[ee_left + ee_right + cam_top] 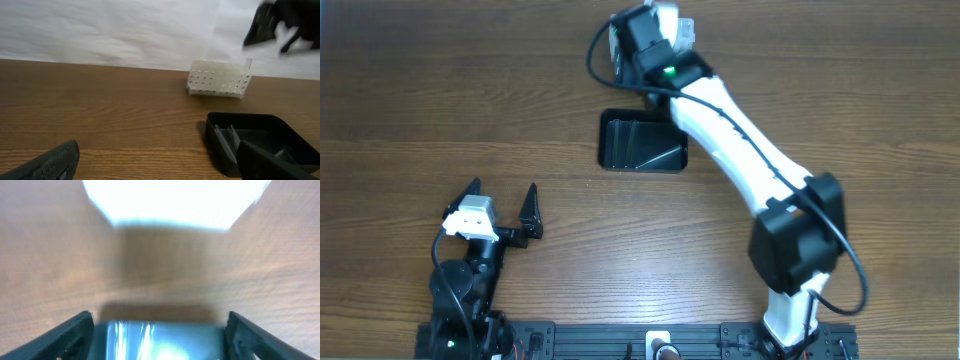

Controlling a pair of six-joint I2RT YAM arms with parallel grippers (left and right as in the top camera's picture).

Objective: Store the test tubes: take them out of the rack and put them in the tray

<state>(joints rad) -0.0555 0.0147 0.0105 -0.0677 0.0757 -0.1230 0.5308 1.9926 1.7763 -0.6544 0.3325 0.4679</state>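
Test tube (pixel 247 63), the one I can make out, stands upright at the end of the pale rack (pixel 218 78), long axis vertical and mouth up, so it should lift straight out. Nearest the bases, the left gripper (pixel 502 188) sits with its fingers spread wide and empty, probably parked clear of the work. Beyond it the black tray (pixel 604 140) lies mid-table, open side up to receive tubes. Farthest, over the rack, the right gripper (pixel 160 317) hangs wide open, a glossy blur between its fingers, apparently clamping nothing.
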